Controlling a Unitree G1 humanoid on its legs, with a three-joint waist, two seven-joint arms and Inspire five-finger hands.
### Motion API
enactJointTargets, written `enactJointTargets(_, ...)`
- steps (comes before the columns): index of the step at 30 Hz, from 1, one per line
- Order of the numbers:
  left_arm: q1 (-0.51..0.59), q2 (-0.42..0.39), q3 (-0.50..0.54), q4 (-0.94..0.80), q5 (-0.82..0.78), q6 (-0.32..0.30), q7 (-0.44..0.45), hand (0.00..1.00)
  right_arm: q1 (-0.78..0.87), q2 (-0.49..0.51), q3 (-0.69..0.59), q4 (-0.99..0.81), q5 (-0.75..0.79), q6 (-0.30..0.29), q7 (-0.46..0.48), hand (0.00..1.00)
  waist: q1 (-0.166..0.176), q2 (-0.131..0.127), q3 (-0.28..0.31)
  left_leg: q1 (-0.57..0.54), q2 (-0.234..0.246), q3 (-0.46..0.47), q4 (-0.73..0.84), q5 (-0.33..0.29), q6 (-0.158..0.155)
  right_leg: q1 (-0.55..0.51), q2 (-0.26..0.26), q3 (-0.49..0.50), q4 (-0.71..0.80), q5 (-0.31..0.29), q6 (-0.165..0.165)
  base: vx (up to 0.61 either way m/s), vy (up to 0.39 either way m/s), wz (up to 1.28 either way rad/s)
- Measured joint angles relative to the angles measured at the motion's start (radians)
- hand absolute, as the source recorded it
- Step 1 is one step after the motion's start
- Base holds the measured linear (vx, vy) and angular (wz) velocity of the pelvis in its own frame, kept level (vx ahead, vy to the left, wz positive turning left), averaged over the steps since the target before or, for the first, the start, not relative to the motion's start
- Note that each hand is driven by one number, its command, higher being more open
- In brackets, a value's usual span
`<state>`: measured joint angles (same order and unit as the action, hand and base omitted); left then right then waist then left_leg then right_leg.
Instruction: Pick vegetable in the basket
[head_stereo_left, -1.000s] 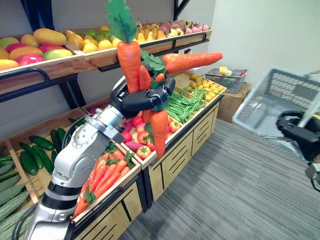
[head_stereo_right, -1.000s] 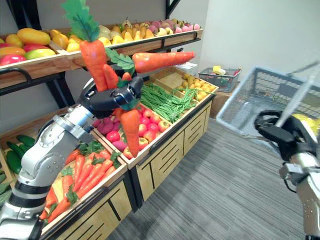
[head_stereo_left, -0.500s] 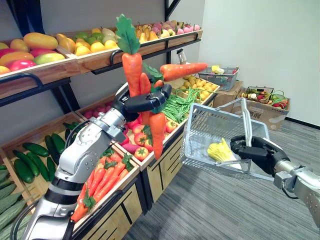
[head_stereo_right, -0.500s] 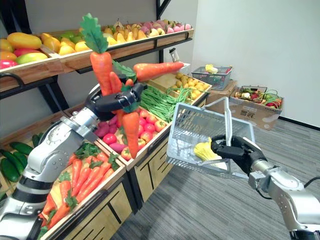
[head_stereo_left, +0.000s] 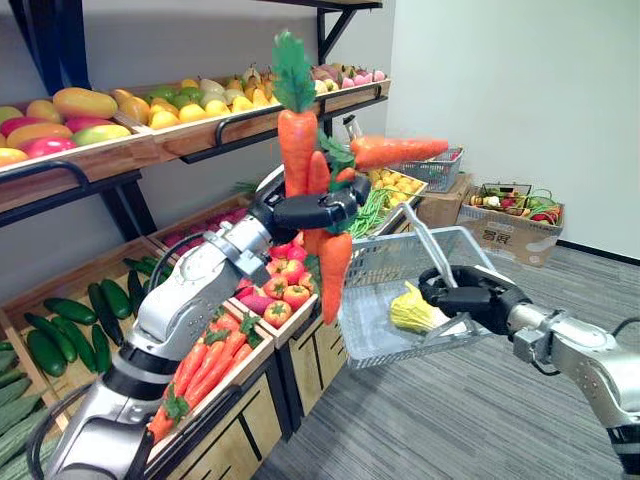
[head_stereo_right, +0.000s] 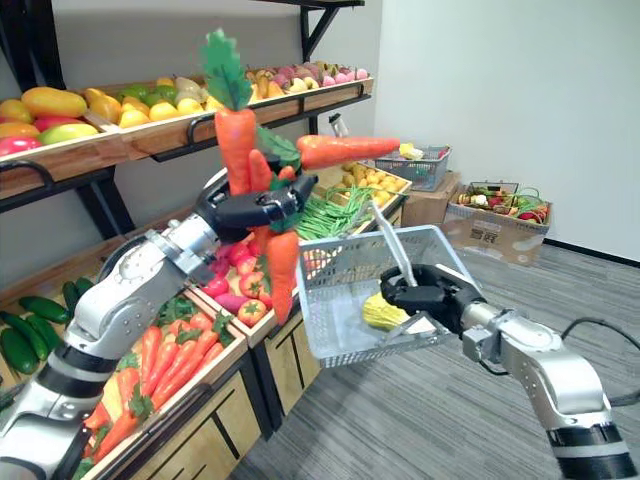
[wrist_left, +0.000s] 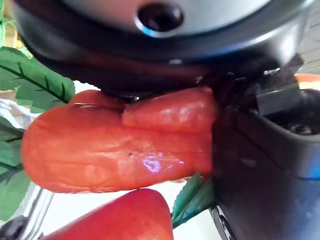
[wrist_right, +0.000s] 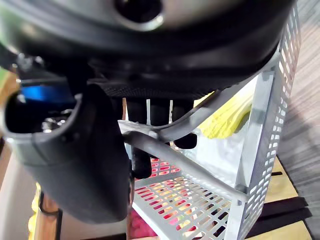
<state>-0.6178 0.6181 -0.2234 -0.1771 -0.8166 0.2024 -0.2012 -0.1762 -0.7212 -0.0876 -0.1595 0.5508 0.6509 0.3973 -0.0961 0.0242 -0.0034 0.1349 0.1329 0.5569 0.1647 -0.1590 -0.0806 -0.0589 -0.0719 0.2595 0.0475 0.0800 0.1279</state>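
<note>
1. Just left of and above the grey perforated plastic basket (head_stereo_left: 372, 340): bunch of orange carrots with green leaf tops (head_stereo_left: 297, 150), clenched in the dark left hand (head_stereo_left: 315, 210).
2. Lowest carrot hanging point-down, tip beside the basket's left rim.
3. Curled round the basket's handle: dark right hand (head_stereo_left: 470, 295).
4. Probably calls for a short shift rightward over the basket's opening.

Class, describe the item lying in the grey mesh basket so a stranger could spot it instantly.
Beside the wooden produce stand, the right hand holds a grey mesh basket by its handle. Inside lies a yellow, ridged vegetable, the only thing visible in it, unlike the orange carrots gripped by the left hand above.
</note>
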Motion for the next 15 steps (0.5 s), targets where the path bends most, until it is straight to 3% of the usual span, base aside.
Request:
enactJointTargets(9,-0.034,-0.035,-0.022,0.026,-0.003,-0.007,0.049,0.0,-0.059,-0.003,0.099,-0.003,0.006,0.057,0.056,0.0,-0.002,0.0,-0.003,0.0,0.003,0.009,0.006,-0.002,-0.001,-0.003,0.004,0.011,0.001,0.002,-0.002,0.01,0.0,-0.03)
enactJointTargets(15,-0.035,-0.036,-0.056,0.145,0.056,0.006,0.048,0.0,-0.103,-0.008,0.132,-0.013,0.036,0.071,0.044,0.0,-0.009,-0.008,-0.009,-0.003,0.007,0.016,0.013,-0.006,-0.002,-0.008,0.008,0.02,0.001,0.005,-0.002,0.01,0.001,-0.04)
